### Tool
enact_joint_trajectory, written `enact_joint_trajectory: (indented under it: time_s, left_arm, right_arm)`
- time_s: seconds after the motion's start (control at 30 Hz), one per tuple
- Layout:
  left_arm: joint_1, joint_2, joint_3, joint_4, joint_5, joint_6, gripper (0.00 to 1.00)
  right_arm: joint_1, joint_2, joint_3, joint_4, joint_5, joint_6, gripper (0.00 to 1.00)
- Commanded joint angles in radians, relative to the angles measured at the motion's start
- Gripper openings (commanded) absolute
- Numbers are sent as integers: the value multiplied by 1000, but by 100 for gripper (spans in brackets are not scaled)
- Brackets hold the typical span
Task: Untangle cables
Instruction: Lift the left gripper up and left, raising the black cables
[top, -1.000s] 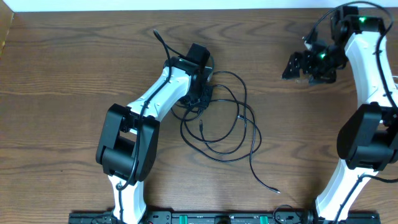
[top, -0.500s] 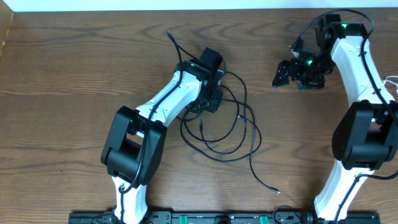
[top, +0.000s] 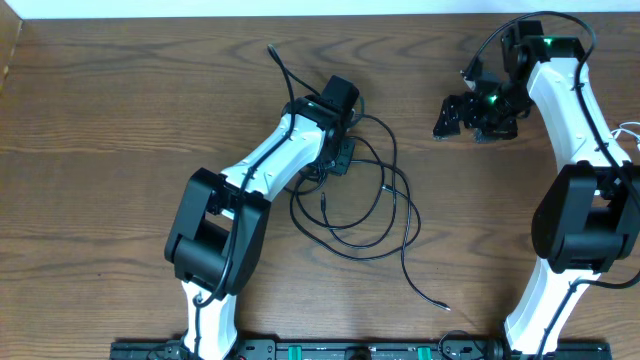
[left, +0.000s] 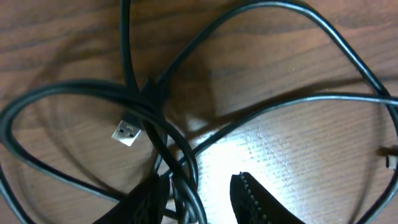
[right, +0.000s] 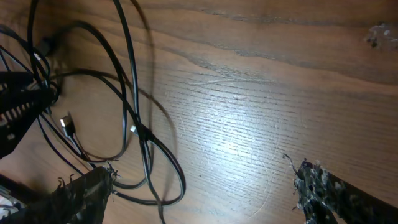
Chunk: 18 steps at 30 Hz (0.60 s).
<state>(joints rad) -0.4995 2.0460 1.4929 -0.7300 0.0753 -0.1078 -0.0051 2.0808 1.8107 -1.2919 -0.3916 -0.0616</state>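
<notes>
Left and right arms over the table (top: 120, 120). My left gripper (left: 200, 182) sits low on the tangle near the table's middle, jaws part-way apart, with strands of the black cable (left: 126, 43) running between them; I cannot tell whether they pinch it. A silver plug (left: 126, 132) lies beside the crossing. My right gripper (right: 205, 193), spread wide and empty, hovers well apart toward the far right.

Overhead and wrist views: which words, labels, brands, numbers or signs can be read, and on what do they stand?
No text can be read anywhere: the black cable, its metal plug and the table bear no writing.
</notes>
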Motion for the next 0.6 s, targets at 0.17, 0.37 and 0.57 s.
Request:
enact_joint_trajectory:
  time_s: [0.17, 0.37, 0.57]
  left_arm:
    - [3, 79, -4, 14, -17, -36, 23]
    - [3, 46, 32, -14, -17, -35, 9]
    - [10, -125, 99, -111, -16, -35, 8]
  right_arm:
    - [7, 10, -3, 5, -3, 5, 93]
    - [7, 10, -3, 18, -5, 5, 93]
    - [14, 6, -2, 48, -82, 5, 78]
